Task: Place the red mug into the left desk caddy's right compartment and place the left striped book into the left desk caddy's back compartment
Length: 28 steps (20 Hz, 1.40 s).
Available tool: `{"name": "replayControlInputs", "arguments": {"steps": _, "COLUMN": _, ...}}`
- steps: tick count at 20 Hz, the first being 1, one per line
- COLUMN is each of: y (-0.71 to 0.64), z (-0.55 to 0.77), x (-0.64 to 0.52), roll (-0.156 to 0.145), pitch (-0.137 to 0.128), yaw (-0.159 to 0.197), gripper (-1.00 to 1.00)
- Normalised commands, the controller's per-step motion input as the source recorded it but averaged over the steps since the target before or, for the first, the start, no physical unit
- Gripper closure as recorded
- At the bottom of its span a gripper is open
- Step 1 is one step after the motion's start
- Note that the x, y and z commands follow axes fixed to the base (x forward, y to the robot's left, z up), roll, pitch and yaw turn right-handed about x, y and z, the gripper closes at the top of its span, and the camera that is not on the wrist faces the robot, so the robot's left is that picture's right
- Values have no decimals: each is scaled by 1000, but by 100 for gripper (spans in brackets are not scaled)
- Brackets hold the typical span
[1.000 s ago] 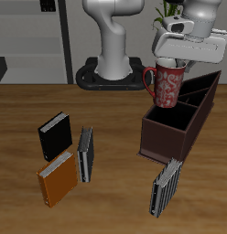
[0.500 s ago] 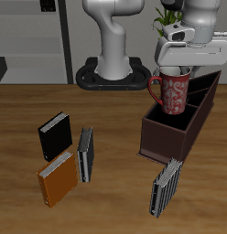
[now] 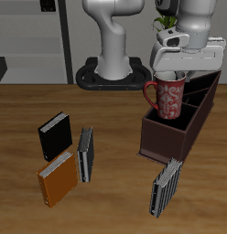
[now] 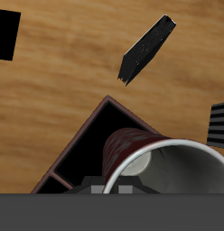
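Note:
My gripper (image 3: 172, 73) is shut on the rim of the red mug (image 3: 170, 97) and holds it upright, handle out to the side. The mug hangs over the large square right compartment (image 3: 161, 121) of the left desk caddy (image 3: 167, 140), its base about level with the caddy's rim. In the wrist view the mug (image 4: 130, 149) shows its white inside above the dark compartment (image 4: 91, 149). The left striped book (image 3: 165, 187) stands upright near the table's front edge, just in front of the caddy; it also shows in the wrist view (image 4: 145, 50).
A second striped book (image 3: 86, 154) stands beside an orange book (image 3: 59, 178) and a black book (image 3: 55, 135) on the other side of the table. The robot's base (image 3: 111, 73) is behind. The caddy's narrower sections (image 3: 199, 91) run toward the back.
My gripper has come down with the mug, bringing it lower over the caddy's square compartment. The books and caddy have not moved.

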Motion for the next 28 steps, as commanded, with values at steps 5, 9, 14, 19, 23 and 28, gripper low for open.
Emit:
{"name": "replayControlInputs", "arguments": {"steps": 5, "y": 117, "z": -154, "x": -27, "roll": 2, "pitch": 29, "yaw": -23, "gripper": 100}}
{"name": "replayControlInputs", "arguments": {"steps": 9, "y": 82, "z": -110, "x": 35, "roll": -7, "pitch": 25, "yaw": -13, "gripper": 100}}
{"name": "replayControlInputs", "arguments": {"steps": 14, "y": 90, "z": -93, "x": 72, "roll": 4, "pitch": 15, "yaw": -8, "gripper": 100}}
{"name": "replayControlInputs", "arguments": {"steps": 19, "y": 55, "z": -125, "x": 40, "roll": 20, "pitch": 25, "yaw": -6, "gripper": 100}}
{"name": "replayControlInputs", "arguments": {"steps": 23, "y": 60, "z": -212, "x": 46, "roll": 2, "pitch": 35, "yaw": 0, "gripper": 100}}
{"name": "replayControlInputs", "arguments": {"steps": 28, "y": 3, "z": -164, "x": 73, "roll": 4, "pitch": 35, "yaw": -20, "gripper": 100}}
